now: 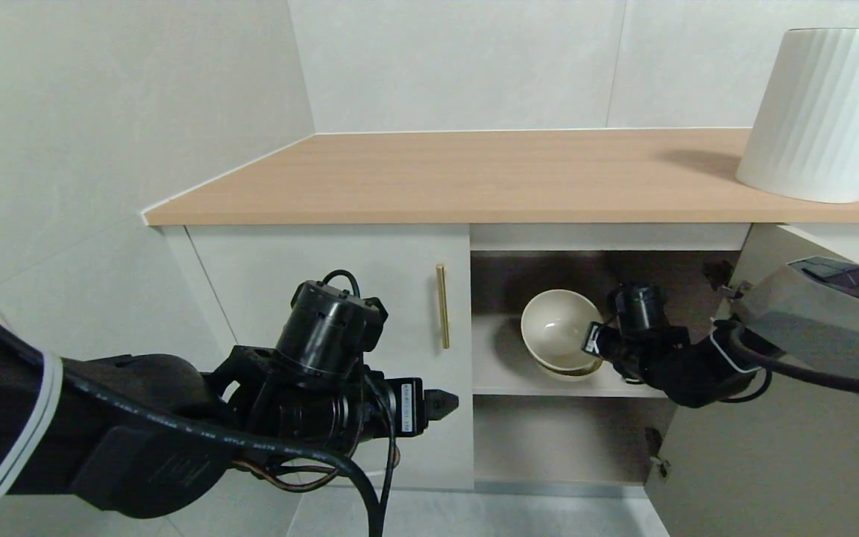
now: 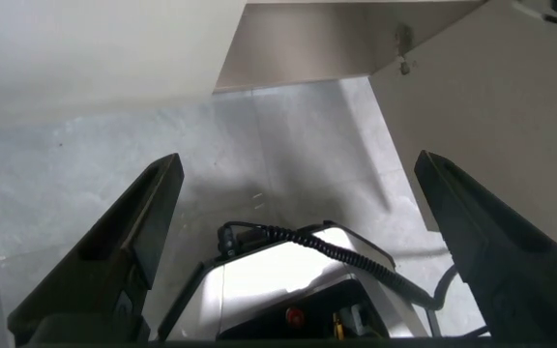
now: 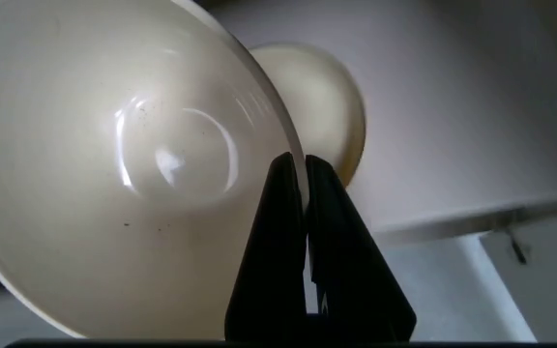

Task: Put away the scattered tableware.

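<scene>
right jaws clamp one bowl [image 1: 555, 328] (inside one open cupboard [image 1: 500, 362]); left jaws wide.

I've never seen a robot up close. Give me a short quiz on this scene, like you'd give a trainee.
1. True or false: the right end effector grips the bowl by its rim.
2. The left end effector is: A) open, B) shut on a spoon, C) shut on a cup.
3. Fill in: the bowl is held inside the open ___.
Key: 1 true; 2 A; 3 cabinet.
</scene>
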